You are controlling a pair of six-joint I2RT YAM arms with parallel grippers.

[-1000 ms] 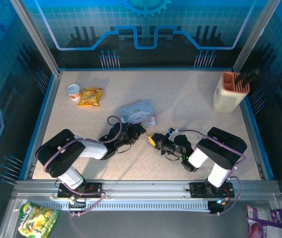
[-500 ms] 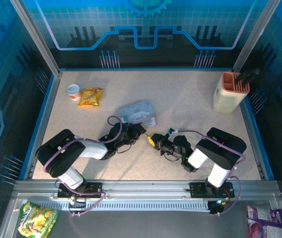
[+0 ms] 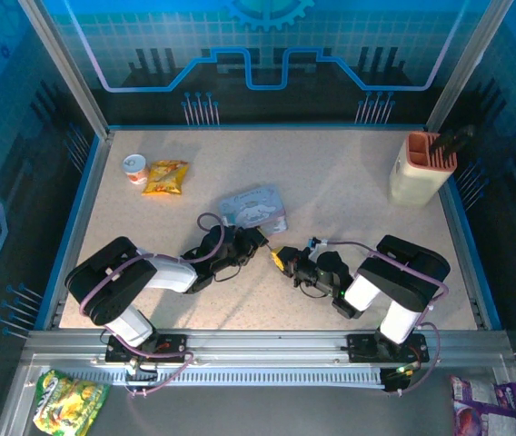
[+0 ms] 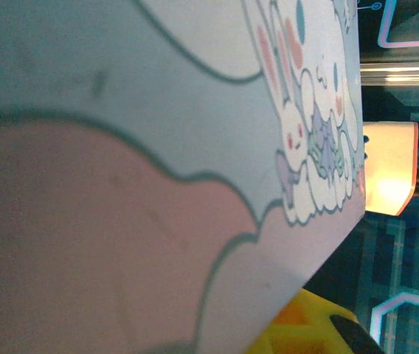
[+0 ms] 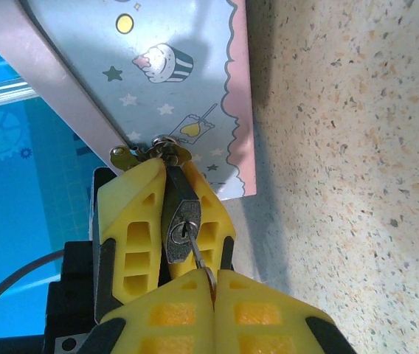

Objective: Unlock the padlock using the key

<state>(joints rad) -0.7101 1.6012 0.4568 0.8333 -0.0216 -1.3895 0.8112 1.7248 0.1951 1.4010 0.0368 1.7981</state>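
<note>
The padlock [image 5: 182, 214] sits clamped between the yellow fingers of the left gripper [image 5: 171, 173], its keyhole [image 5: 181, 233] facing the right gripper [image 5: 206, 274]. The shackle [image 5: 163, 145], just beyond those fingertips, is hooked to the edge of the cartoon tin [image 5: 172, 88]. The right gripper's fingers are pinched on the key [image 5: 199, 258], whose thin blade runs from between the pads into the keyhole. So insertion looks done or nearly so, and the next move likely calls for a wrist roll of the right gripper while the left braces the body against twisting.
</note>
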